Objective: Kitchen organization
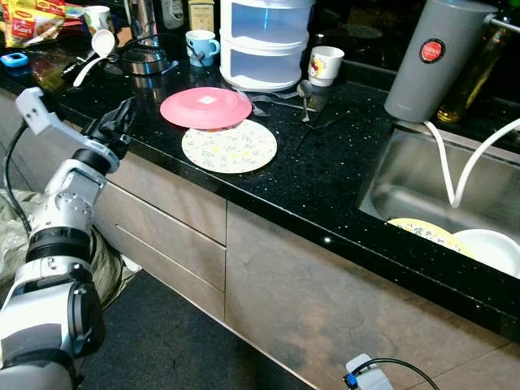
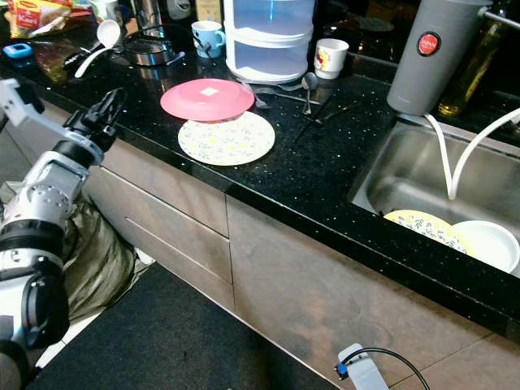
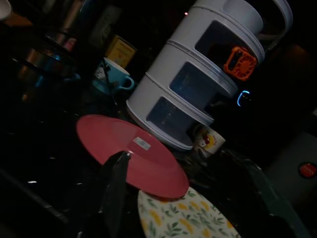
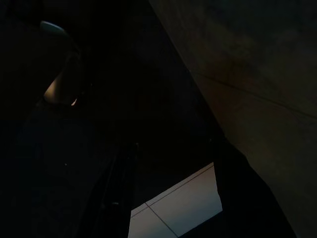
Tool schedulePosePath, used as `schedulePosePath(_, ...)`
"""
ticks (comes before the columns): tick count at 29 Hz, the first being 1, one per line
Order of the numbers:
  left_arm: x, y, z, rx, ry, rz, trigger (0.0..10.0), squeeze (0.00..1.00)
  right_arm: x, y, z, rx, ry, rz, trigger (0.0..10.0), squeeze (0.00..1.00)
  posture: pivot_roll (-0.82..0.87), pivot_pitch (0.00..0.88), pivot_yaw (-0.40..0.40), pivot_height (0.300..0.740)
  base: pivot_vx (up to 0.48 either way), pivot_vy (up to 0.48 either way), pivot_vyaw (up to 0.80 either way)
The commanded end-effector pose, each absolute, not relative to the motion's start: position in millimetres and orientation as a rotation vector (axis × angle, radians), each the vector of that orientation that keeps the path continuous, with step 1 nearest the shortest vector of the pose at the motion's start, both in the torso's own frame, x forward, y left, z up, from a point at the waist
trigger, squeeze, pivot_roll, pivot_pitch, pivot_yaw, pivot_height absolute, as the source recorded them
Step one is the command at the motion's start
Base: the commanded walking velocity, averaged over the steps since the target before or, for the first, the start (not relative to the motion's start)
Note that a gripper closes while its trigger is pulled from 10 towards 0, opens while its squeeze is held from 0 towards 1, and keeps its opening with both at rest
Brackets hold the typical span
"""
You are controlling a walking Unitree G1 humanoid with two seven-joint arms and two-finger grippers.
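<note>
A pink plate (image 1: 206, 107) lies on the black counter (image 1: 325, 179), its near rim resting over a floral plate (image 1: 230, 146). My left gripper (image 1: 126, 115) hovers at the counter's front edge, just left of the pink plate, open and holding nothing. In the left wrist view the pink plate (image 3: 130, 154) and floral plate (image 3: 185, 218) lie just ahead of the spread fingers (image 3: 116, 193). Behind them stands a white stacked container (image 1: 264, 41). My right arm hangs idle below the counter; its gripper (image 4: 173, 153) is open in the dark wrist view.
A blue mug (image 1: 200, 46), a white mug (image 1: 325, 64), spoons (image 1: 304, 93), a steel pot (image 1: 146, 58) and a white ladle (image 1: 96, 49) crowd the counter's back. A grey cylinder (image 1: 435, 57) stands by the sink (image 1: 406, 183), which holds a yellow plate (image 1: 426, 233) and white bowl (image 1: 490, 248).
</note>
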State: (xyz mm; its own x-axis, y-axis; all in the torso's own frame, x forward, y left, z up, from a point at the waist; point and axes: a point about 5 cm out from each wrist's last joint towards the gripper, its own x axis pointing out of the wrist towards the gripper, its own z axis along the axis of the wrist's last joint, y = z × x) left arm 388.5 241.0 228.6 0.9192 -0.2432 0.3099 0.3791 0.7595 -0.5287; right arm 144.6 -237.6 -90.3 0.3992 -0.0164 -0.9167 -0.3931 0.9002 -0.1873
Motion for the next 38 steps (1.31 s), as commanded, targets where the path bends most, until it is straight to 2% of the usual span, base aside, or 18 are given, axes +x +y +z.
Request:
schedulePosePath(1,391.7,233.4,220.9,-0.624,-0.185,-0.349,10.0,1.00,142.5,-238.6,-90.9,-0.395,1.141,0.226,10.0,0.00,-0.07,0.064,-0.026,0.740,0.000,0.000,0.00)
schedulePosePath(2,392.6,232.7,220.0,-0.630,-0.178,-0.347,10.0,1.00,142.5,-238.6,-90.9,-0.392,1.141,0.222,10.0,0.00,-0.07,0.064,-0.026,0.740,0.000,0.000,0.00)
schedulePosePath(3,393.7,233.0,218.5,-0.641,-0.167,-0.336,10.0,0.92,142.6,-238.4,-90.9,-0.392,1.140,0.222,10.0,0.00,-0.07,0.066,-0.024,0.740,0.000,0.000,0.00)
schedulePosePath(4,395.0,234.5,216.3,-0.665,-0.149,-0.313,10.0,0.00,142.8,-238.0,-90.9,-0.391,1.137,0.222,10.0,0.00,-0.08,0.066,-0.023,0.740,0.000,0.000,0.00)
schedulePosePath(22,404.9,227.0,217.5,-0.850,0.024,-0.251,10.0,0.00,142.2,-238.2,-91.0,-0.389,1.132,0.211,10.0,0.00,-0.08,0.073,-0.014,0.740,0.000,0.000,0.00)
schedulePosePath(27,408.0,230.8,217.5,-0.839,0.101,-0.103,10.0,0.00,142.3,-237.6,-91.2,-0.387,1.132,0.205,10.0,0.00,-0.08,0.075,-0.010,0.740,0.000,0.000,0.00)
schedulePosePath(35,412.4,208.8,226.0,-0.900,0.185,-0.175,10.0,0.00,142.7,-237.1,-91.3,-0.389,1.132,0.204,10.0,0.00,-0.07,0.070,-0.009,0.740,0.000,0.000,0.00)
schedulePosePath(38,412.5,199.0,222.3,-0.891,0.271,-0.175,10.0,0.00,142.8,-237.0,-91.3,-0.389,1.131,0.203,10.0,0.00,-0.07,0.067,-0.008,0.740,0.000,0.000,0.00)
